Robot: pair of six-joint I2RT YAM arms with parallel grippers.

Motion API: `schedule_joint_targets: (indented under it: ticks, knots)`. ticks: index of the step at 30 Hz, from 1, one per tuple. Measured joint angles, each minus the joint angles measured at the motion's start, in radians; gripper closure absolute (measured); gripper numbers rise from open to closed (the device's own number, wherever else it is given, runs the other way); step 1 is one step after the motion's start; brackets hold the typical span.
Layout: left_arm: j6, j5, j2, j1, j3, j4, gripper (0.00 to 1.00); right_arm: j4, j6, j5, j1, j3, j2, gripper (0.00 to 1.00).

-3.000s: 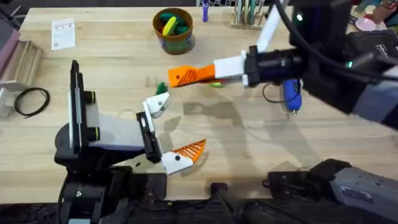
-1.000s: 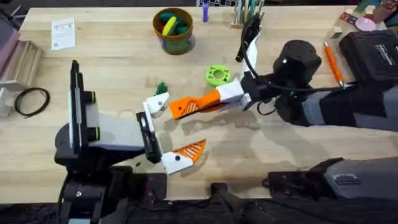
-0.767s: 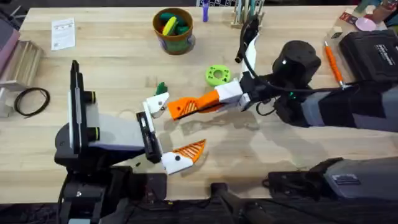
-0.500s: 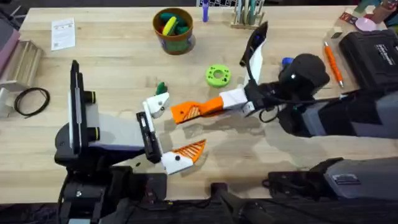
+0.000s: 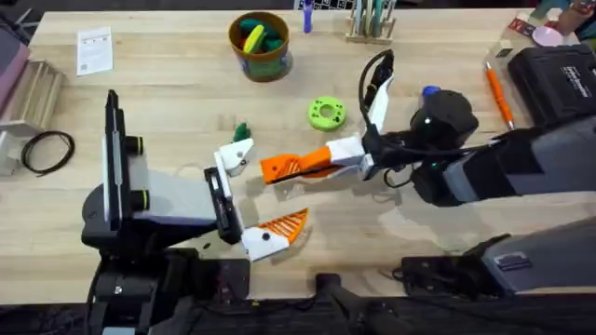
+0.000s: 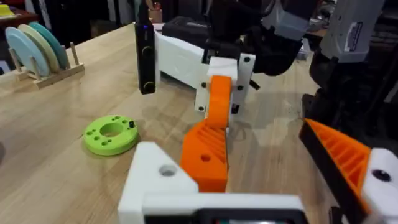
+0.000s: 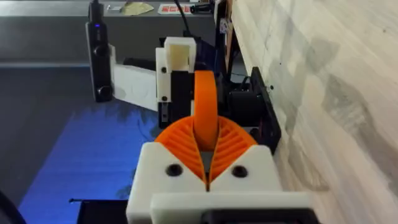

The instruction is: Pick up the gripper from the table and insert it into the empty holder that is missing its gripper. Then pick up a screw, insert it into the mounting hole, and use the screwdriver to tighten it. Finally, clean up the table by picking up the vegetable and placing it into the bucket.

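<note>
Right pincer [image 5: 279, 168] is clenched on the gripper [image 6: 214, 106], the loose orange ribbed wedge. In the right wrist view it sits pinched upright between the two orange pads, wide mounting end pointing at the left arm.

Left pincer [image 5: 253, 200] is released, jaws spread wide. One jaw carries its orange ribbed tip [image 5: 282, 224]. The other is the holder [image 5: 233, 158], a bare white block with an empty mounting hole on its face.

Progress, my read: pick-up is done, insertion is not. In the overhead view the orange wedge sits just beside the holder, near mid-worktop; can't tell if they touch. Left wrist view shows the wedge lined up close to the white block but not seated.

Still to do: seat the wedge, then screw, tighten, clean up.
- Screwdriver: blue bit [image 5: 428, 92] peeks out behind the right arm, toward the right far side of the worktop; mostly hidden.
- No screw I can make out.
- Vegetable [image 5: 241, 131]: small dark green piece lying just beyond the holder, not yet moved.
- Bucket [image 5: 260, 43]: at the far edge, left of centre, yellow and green toys inside.

Green holed disc [image 5: 326, 113] sits between bucket and right arm.
</note>
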Motion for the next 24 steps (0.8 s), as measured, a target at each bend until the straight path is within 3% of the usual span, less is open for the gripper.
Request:
schedule_joint_targets:
  ticks: [6, 13, 24]
  knots:
    - [0.000, 0.000, 0.000, 0.000, 0.000, 0.000, 0.015, 0.005, -0.012, 0.000, 0.005, 0.004, 0.008, 0.993]
    - [0.000, 0.000, 0.000, 0.000, 0.000, 0.000, 0.016, 0.006, -0.016, 0.000, 0.069, 0.078, 0.008, 0.993]
    - [0.000, 0.000, 0.000, 0.001, 0.000, 0.000, 0.015, 0.008, -0.013, -0.003, 0.069, 0.096, 0.008, 0.993]
